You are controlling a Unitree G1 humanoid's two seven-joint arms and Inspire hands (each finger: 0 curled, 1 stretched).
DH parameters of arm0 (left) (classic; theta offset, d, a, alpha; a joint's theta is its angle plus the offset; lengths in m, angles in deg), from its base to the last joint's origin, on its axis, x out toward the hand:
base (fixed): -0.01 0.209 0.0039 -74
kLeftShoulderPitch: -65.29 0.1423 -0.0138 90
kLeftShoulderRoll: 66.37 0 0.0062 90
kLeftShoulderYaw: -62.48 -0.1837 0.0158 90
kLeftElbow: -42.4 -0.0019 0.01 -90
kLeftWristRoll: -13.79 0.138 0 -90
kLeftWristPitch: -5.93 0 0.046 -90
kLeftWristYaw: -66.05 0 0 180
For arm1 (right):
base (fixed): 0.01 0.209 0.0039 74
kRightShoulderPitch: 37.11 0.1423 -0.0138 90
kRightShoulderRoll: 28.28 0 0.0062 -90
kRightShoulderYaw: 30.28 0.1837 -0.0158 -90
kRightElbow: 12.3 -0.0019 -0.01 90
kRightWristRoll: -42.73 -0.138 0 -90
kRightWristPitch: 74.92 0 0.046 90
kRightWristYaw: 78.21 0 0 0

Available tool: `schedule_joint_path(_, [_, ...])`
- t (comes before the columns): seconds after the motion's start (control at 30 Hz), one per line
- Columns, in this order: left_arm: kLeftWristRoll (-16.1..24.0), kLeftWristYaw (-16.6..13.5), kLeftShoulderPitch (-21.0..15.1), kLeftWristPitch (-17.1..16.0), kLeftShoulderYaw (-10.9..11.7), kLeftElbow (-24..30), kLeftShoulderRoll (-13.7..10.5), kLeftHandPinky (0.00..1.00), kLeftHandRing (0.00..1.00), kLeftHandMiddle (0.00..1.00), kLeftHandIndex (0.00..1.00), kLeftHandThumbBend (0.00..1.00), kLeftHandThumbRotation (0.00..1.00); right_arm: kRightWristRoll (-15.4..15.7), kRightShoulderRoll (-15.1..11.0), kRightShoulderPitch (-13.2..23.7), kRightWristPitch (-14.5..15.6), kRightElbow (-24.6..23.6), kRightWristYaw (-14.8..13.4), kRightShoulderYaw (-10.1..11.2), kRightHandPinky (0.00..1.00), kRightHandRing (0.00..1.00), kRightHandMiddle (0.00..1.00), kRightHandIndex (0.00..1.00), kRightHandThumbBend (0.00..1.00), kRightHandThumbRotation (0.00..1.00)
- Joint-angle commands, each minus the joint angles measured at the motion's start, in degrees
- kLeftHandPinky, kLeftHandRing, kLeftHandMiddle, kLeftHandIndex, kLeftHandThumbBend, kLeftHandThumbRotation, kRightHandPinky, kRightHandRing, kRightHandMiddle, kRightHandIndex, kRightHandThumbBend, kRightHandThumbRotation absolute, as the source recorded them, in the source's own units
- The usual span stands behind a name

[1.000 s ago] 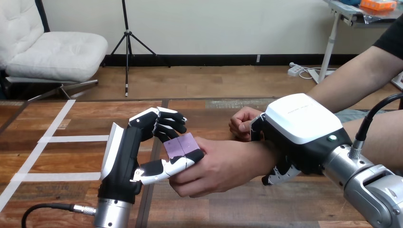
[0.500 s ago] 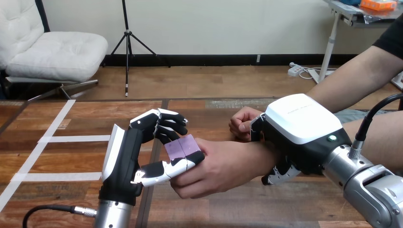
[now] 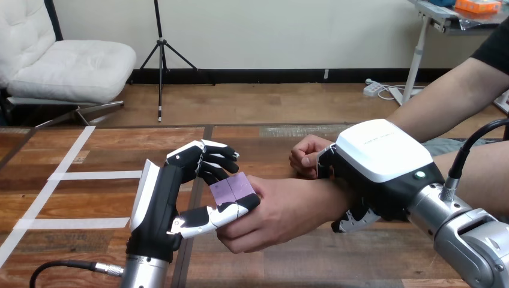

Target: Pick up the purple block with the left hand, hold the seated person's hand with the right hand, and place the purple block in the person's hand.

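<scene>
Purple block (image 3: 235, 189): I am seeing it pinched in the left hand (image 3: 157, 201), raised above the table (image 3: 90, 150), with its far edge touching the person's hand (image 3: 282, 210) on the upper side.
Left-hand grip: the thumb (image 3: 207, 217) is pressing from the near side and the fingers (image 3: 210, 157) are curling in from the far side, clamping the block between them.
Person's hand: it is reaching toward the view's left with its own fingers loosely curled under. I cannot tell how far the palm is opening to receive.
Step in hand: I am judging this to be the delivery, with the block at the hand and not yet let go.
Doing it well: I am judging that the block needs to be resting fully on the person's hand before the thumb and fingers ease apart. Letting go at this edge is risking a tip-off onto the table. The move should be small and slow, so that the person's hand is not being pushed.
Right hand (image 3: 384, 159): it is wrapping the person's wrist (image 3: 327, 192), shell uppermost, with its fingertips curling round and showing beneath.
Left arm pose: the left forearm (image 3: 141, 273) is rising steeply from the bottom edge, palm facing right.
Right arm pose: the right forearm (image 3: 474, 240) is coming in from the lower right corner, with the hand reaching leftward.
Person's other hand (image 3: 306, 155): it is lying as a fist just beyond the right hand. I cannot tell whether they are touching.
</scene>
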Motion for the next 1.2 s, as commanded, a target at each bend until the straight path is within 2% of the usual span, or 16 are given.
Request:
schedule_joint_path(0.0, [0.3, 0.8, -2.0, -1.1, -1.6, 3.6, 0.2, 0.40, 0.47, 0.54, 0.57, 0.69, 0.10, 0.8, 0.9, 2.3, 0.9, 0.4, -1.2, 0.4, 0.37, 0.46, 0.52, 0.58, 0.78, 0.00])
schedule_joint_path(0.17, [-1.1, 2.2, -1.8, -0.5, -2.0, 3.8, 0.1, 0.42, 0.48, 0.55, 0.59, 0.69, 0.10, 1.8, 0.6, 2.2, 0.5, 0.5, -1.5, 0.2, 0.41, 0.51, 0.58, 0.62, 0.80, 0.00])
schedule_joint_path(0.3, [2.0, 1.9, -1.5, 1.4, -1.9, 5.2, -0.9, 0.44, 0.51, 0.58, 0.62, 0.69, 0.13, 2.1, 0.4, 2.1, 0.0, 0.6, -1.8, 0.2, 0.45, 0.56, 0.63, 0.65, 0.80, 0.00])
schedule_joint_path(0.4, [3.7, 2.1, -1.2, 2.8, -2.1, 6.3, -1.6, 0.49, 0.56, 0.64, 0.67, 0.70, 0.22, 2.4, 0.2, 2.0, -0.2, 0.7, -1.9, 0.2, 0.51, 0.62, 0.67, 0.68, 0.80, 0.01])
schedule_joint_path(0.67, [7.0, 2.0, -1.2, 3.6, -2.4, 7.6, -3.1, 0.70, 0.78, 0.82, 0.83, 0.76, 0.36, 3.6, -0.2, 1.8, -1.3, 1.0, -2.8, 0.2, 0.62, 0.72, 0.76, 0.75, 0.83, 0.04])
schedule_joint_path(0.9, [8.9, 1.8, -1.3, 3.6, -2.8, 7.9, -4.3, 0.84, 0.90, 0.93, 0.93, 0.81, 0.45, 3.6, -0.2, 1.5, -2.5, 1.6, -4.4, 0.5, 0.69, 0.77, 0.79, 0.79, 0.86, 0.05])
schedule_joint_path(0.97, [9.2, 1.5, -1.4, 3.2, -2.9, 7.7, -4.5, 0.92, 0.95, 0.97, 0.96, 0.84, 0.48, 3.6, -0.2, 1.5, -2.7, 1.6, -4.5, 0.6, 0.72, 0.79, 0.81, 0.80, 0.86, 0.06])
schedule_joint_path(1.17, [11.1, 0.2, -1.8, 2.3, -3.2, 7.3, -5.2, 0.98, 0.99, 0.99, 0.99, 0.87, 0.54, 3.5, -0.5, 1.5, -3.0, 1.9, -4.6, 0.8, 0.76, 0.81, 0.83, 0.82, 0.86, 0.07])
